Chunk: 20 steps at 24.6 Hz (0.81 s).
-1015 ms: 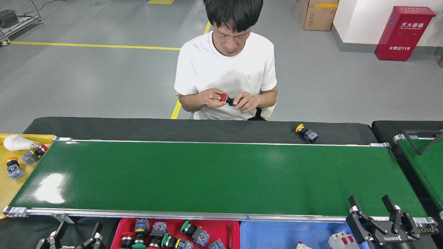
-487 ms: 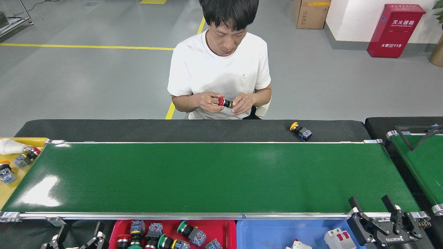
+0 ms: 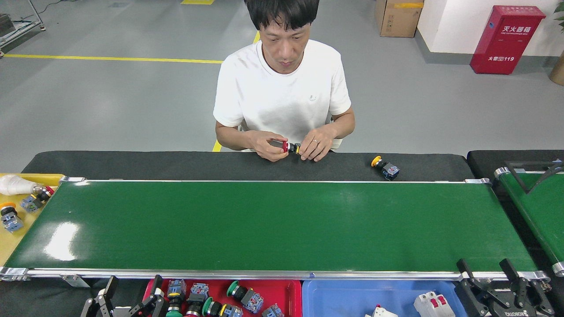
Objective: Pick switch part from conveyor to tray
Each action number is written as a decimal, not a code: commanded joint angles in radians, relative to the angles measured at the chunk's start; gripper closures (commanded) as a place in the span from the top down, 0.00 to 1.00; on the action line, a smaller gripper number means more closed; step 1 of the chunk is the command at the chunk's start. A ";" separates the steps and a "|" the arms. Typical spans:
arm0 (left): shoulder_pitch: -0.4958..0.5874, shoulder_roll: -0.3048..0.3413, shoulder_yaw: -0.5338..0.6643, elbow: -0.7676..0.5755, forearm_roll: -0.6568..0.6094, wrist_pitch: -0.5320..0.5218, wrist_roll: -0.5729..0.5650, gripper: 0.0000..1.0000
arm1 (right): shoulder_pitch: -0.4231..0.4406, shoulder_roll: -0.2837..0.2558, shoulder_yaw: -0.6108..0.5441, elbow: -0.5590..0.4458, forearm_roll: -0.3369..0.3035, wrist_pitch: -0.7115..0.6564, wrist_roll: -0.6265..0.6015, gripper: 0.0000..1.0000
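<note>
Conveyor (image 3: 273, 224) bare; switch part (image 3: 288, 146) lowered to the upper-centre ledge in a person's hands (image 3: 264, 145).
Left gripper (image 3: 128, 297), shifted at lower left, and right gripper (image 3: 491, 273), lower right: both wide, empty. Red tray (image 3: 294, 293) awaits.

Tall red metal cabinet (image 3: 506, 38), far right: white Chinese characters, below them "119". Right gripper (image 3: 511, 288): small lettering, seemingly upside-down, unreadable.

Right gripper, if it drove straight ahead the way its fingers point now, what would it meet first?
The right gripper, open, points away from the robot across the conveyor. Its fingertips already overlap the near rail, so the bare green belt probably comes first; no switch part lies in that line. Height above the belt is unclear.
</note>
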<state>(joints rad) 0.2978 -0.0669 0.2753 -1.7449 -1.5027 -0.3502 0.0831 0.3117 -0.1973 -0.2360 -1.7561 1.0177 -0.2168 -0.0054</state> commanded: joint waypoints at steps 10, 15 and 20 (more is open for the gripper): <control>0.000 0.003 0.016 -0.019 0.004 -0.039 0.006 1.00 | -0.003 0.001 -0.042 -0.014 -0.001 0.002 0.001 1.00; 0.001 -0.028 0.024 -0.030 -0.008 -0.079 0.004 1.00 | 0.000 0.002 -0.055 -0.014 -0.001 0.004 0.001 1.00; 0.011 -0.031 0.021 -0.027 -0.033 -0.046 0.004 1.00 | 0.000 0.004 -0.058 -0.014 -0.001 -0.006 -0.001 1.00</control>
